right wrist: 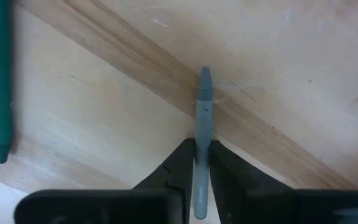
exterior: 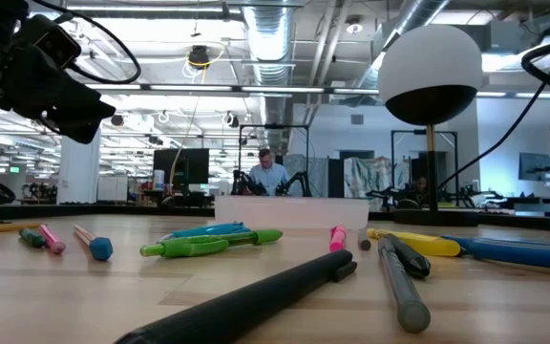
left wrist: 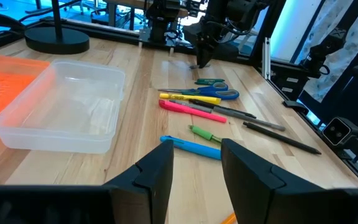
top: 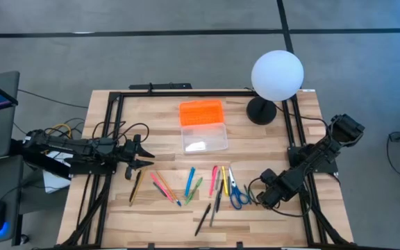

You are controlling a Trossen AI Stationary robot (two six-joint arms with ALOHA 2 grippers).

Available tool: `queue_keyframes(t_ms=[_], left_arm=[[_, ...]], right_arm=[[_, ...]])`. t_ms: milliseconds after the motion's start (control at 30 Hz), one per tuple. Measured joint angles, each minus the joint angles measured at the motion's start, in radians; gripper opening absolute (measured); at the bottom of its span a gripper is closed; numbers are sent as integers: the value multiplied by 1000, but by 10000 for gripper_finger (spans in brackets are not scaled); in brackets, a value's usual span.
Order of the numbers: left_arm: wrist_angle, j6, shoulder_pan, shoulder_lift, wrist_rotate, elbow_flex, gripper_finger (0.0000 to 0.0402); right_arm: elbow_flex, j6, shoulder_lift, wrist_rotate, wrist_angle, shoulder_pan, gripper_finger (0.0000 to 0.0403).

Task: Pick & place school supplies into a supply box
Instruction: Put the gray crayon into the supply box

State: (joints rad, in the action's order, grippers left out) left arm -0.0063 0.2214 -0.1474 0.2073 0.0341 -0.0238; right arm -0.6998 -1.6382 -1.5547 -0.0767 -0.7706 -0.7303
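Gray pen (right wrist: 202, 124) clamped in right end effector (right wrist: 196, 165) over table (right wrist: 104, 124).

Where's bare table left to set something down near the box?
Bare wood lies left of the supply box up to the frame rail, and between box and lamp base. The strip in front is crowded: pens, markers and scissors between both tools.

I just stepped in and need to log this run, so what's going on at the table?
Two robot arms are sorting school supplies into the supply box, which lies open and looks empty, its orange lid beside it. The right tool is shut on a grey pen down near the table, by the scissors. The left tool hangs open above the table's left side. The remaining pens and markers lie loose on the table.
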Motion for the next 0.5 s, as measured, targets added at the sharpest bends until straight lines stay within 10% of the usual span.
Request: queue_keyframes(t_ms=[500], left_arm=[[0, 0, 0, 0, 0, 0, 129]], right_arm=[[-4, 72, -1, 79, -22, -5, 5]])
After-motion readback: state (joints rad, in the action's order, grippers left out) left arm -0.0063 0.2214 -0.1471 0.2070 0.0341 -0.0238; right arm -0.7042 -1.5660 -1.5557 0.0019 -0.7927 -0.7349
